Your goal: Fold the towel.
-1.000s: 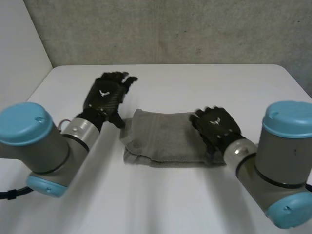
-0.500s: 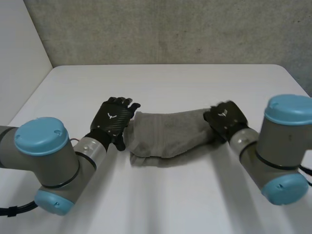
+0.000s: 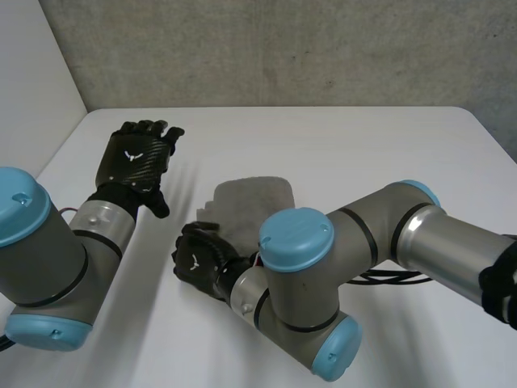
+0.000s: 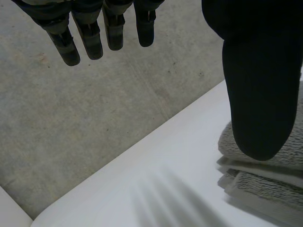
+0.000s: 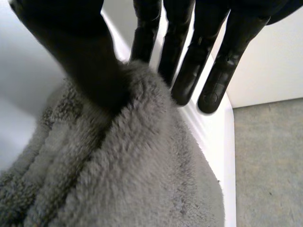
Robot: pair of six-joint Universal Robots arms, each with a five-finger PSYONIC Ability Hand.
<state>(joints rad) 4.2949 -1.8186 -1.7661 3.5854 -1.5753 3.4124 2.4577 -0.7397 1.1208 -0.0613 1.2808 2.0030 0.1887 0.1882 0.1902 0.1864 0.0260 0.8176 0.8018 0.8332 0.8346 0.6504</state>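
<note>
White table, folded towel, its edge in the pinch of the right hand, left hand straight-fingered beside

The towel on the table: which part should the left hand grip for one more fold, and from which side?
Probably the far left corner of the towel, from the robot's left: its layered edge there faces the open left hand, while the right hand pinches the near end and its arm covers the right side.
</note>
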